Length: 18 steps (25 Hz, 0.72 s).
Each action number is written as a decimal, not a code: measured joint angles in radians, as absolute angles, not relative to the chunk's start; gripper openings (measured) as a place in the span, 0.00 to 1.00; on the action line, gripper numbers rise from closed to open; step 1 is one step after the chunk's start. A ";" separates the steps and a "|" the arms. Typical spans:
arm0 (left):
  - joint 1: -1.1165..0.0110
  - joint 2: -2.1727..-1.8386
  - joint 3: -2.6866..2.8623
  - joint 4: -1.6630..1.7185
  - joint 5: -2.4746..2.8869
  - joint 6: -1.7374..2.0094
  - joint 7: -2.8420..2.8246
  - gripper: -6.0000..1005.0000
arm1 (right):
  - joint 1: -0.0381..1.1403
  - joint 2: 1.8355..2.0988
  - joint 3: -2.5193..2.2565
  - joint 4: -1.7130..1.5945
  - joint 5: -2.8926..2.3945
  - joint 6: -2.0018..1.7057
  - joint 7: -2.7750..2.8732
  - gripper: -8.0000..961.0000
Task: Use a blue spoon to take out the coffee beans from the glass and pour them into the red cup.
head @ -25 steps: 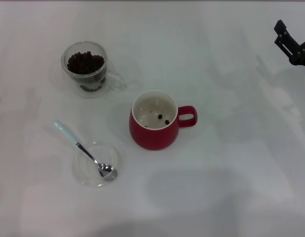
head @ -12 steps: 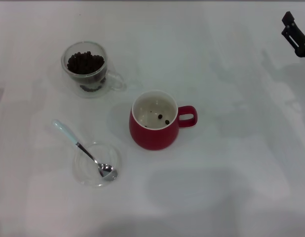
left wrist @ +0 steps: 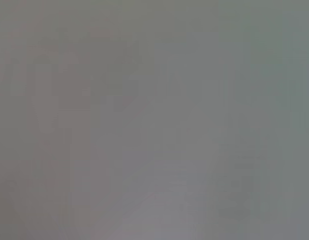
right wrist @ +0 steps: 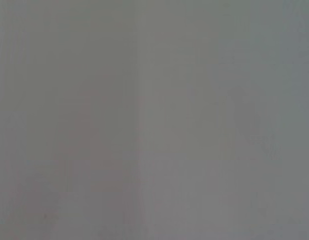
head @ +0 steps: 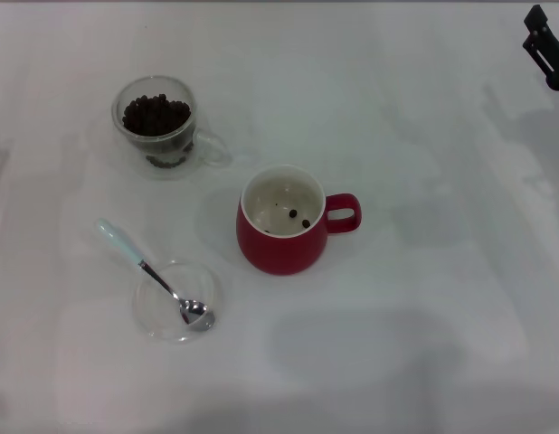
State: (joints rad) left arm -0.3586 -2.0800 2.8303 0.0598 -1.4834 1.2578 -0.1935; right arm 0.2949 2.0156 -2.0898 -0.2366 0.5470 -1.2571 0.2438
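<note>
Retreating toward the far right corner, the right end effector (head: 548, 47) shows too little to tell its grip. Well apart, near left, the blue spoon (head: 151, 274) lies diagonally, bowl in a saucer (head: 157, 324), nearer the unseen left arm.

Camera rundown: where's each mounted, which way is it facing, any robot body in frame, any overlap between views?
Head: on the robot's head, looking forward and down at the table with the glass of coffee beans, red cup, blue spoon on a saucer. Only the right gripper shows, at the far right corner.
Left wrist: on the left arm; plain grey surface, no body.
Right wrist: on the right arm; plain grey surface, no body.
Shared: no object appears in two views.
</note>
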 joint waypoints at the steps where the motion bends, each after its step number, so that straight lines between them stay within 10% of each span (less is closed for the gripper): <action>1: -0.361 -2.080 2.830 0.060 -1.485 1.255 -0.196 0.88 | 0.296 2.016 -2.090 -0.237 0.547 -1.258 0.244 0.91; 18: -0.332 -2.080 2.842 0.086 -1.469 1.232 -0.202 0.88 | 0.297 2.016 -2.096 -0.236 0.548 -1.242 0.244 0.91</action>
